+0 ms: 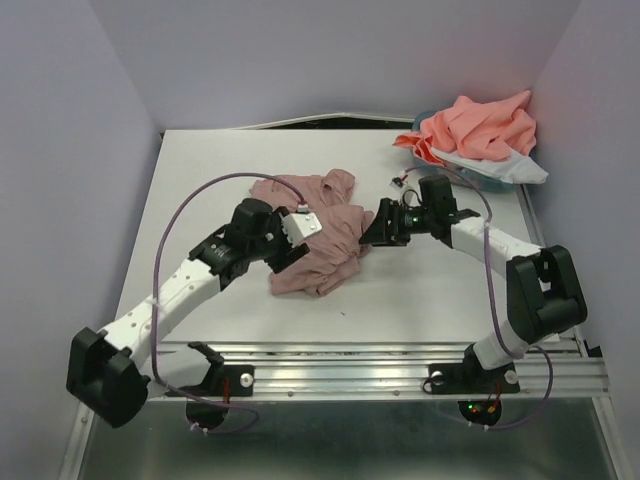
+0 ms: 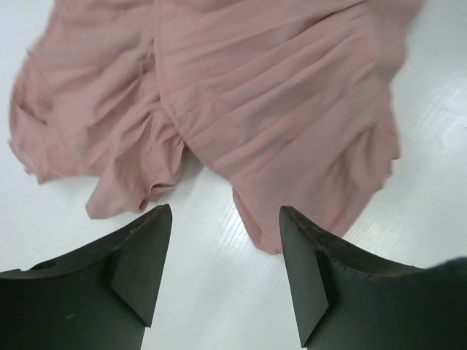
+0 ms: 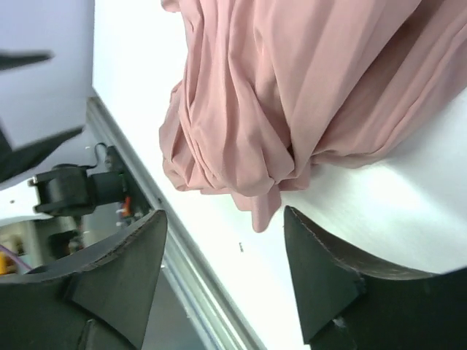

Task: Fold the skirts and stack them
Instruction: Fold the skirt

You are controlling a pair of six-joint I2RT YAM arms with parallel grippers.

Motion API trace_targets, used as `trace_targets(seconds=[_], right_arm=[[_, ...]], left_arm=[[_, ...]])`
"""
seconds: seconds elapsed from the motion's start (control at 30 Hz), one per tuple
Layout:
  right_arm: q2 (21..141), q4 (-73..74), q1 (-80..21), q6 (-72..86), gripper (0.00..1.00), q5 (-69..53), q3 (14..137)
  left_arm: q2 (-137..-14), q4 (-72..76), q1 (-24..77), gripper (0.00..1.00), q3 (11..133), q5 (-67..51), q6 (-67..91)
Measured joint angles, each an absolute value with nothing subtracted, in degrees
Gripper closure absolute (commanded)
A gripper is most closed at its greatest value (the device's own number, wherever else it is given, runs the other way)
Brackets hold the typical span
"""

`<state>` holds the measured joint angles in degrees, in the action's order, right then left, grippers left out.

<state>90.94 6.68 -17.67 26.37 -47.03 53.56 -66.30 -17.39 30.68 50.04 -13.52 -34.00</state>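
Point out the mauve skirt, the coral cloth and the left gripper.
mauve skirt point(image 1: 335, 235): top view, centre of the heap.
coral cloth point(image 1: 485, 125): top view, upper folds.
left gripper point(image 2: 225, 210): left wrist view, midway between open jaws.

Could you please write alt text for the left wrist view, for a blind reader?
A crumpled dusty-pink pleated skirt lies on the white table; the left claw hangs open at its near edge, holding nothing.

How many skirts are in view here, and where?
3. A mauve-pink skirt lies crumpled mid-way across the table; a coral skirt sits piled on a pale white-blue skirt at the far right corner. Others may be hidden beneath.
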Motion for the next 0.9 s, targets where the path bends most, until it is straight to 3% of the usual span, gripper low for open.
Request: trace_targets(seconds=[0.2,0.4,0.6,0.8,0.9], right_arm=[[92.0,12.7,-16.6,18.2,0.44,-44.1,62.8],[105.1,10.2,-18.0,16.1,0.52,-44.4,75.9],[115.0,6.2,-21.8,15.2,0.57,-46.0,83.7],[123.1,4.4,-24.9,12.8,0.69,-46.2,87.0],[127.9,4.6,-25.1,10.9,0.72,-45.3,87.0]], left_arm=[[-60.2,-13.5,46.2,0.31,46.7,-3.9,-34.7],[-73.3,-10.9,58.8,0.30,46.7,5.2,-31.6],[-84.2,-9.0,63.8,0.28,49.1,10.4,-29.5],[-94.4,-6.8,65.3,0.26,53.5,16.0,-27.6],[-98.2,-5.7,65.3,0.29,54.1,19.8,-26.9]])
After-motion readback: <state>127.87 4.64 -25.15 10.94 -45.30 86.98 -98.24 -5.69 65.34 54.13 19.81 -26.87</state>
